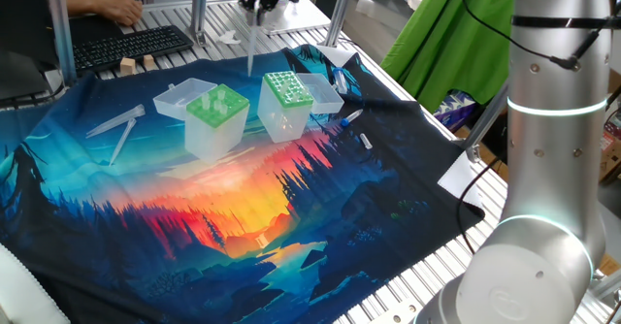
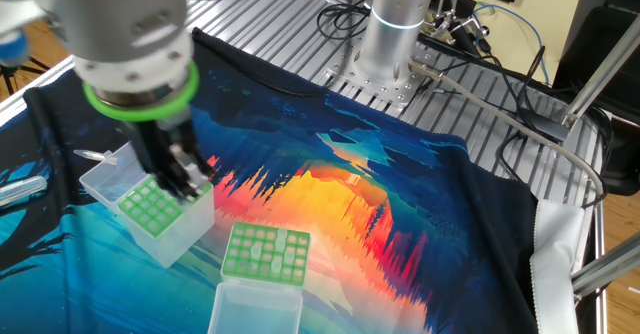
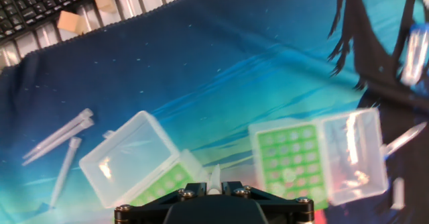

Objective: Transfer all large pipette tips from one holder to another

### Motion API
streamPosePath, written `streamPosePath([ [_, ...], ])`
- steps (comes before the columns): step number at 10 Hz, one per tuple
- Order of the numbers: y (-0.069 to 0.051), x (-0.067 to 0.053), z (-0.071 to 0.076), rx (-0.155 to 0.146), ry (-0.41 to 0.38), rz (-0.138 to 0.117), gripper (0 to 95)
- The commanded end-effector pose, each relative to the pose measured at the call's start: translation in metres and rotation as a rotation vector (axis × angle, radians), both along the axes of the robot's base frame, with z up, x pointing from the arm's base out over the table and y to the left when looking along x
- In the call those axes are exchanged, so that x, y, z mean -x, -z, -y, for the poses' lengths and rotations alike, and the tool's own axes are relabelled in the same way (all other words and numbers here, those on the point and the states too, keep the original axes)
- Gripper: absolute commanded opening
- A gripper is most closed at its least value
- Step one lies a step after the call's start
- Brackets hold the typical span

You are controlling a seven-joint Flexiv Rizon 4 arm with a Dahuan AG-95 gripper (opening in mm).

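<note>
- Gripper [image 1: 258, 5]: top centre of one fixed view, pointing down, well above the boxes; jaws clenched on a large pipette tip [image 1: 252, 45] that hangs vertically, its point above the gap btw. the two boxes. In hand view the tip's wide end [image 3: 215, 180] shows at bottom centre, btw. the black fingers.
- Plain-top holder [image 1: 215, 116]: translucent box w/ light-green plate, left of frame centre in one fixed view; hinged lid [image 1: 178, 98] open, lying to its upper left.
- Dotted-top holder [image 1: 286, 103]: just right of the plain one, close but apart; darker green plate w/ white dot grid; its open lid [image 1: 323, 91] lies to the right.
- Loose tips [image 1: 116, 126]: approx. three, flat on the cloth, left of the plain-top holder; small tubes [image 1: 353, 117] right of the dotted-top holder.
- Cloth [image 1: 243, 237]: printed forest/sunset mat under both boxes.
- Keyboard [image 1: 131, 46]: upper left; two wooden blocks [image 1: 137, 65] just below it.
- Whether any holes are filled: yes, some in the plain-top holder.
</note>
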State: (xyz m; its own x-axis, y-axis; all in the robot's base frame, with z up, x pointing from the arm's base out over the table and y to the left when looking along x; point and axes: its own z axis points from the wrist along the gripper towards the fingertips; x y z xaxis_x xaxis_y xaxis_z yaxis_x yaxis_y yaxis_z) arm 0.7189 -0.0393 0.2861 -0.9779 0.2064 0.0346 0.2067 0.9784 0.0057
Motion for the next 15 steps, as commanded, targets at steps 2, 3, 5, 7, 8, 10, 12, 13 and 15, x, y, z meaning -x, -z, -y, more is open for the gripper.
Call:
streamPosePath([
  [2,0.005,-0.002,0.029,-0.005,-0.057,0.004,0.0],
  [3,0.007,-0.002,0.036,-0.006,-0.069,0.004,0.0],
  [5,0.011,-0.002,0.052,-0.011,-0.098,0.008,0.0],
  [7,0.013,0.000,0.064,-0.022,-0.114,0.014,0.0],
  [8,0.013,0.003,0.068,-0.026,-0.119,0.020,0.0],
  [10,0.011,0.007,0.074,-0.035,-0.121,0.025,0.0],
  [12,0.010,0.007,0.077,-0.034,-0.124,0.039,0.0],
  [13,0.009,0.006,0.080,-0.036,-0.127,0.041,0.0],
  [15,0.007,0.004,0.086,-0.043,-0.133,0.045,0.0],
])
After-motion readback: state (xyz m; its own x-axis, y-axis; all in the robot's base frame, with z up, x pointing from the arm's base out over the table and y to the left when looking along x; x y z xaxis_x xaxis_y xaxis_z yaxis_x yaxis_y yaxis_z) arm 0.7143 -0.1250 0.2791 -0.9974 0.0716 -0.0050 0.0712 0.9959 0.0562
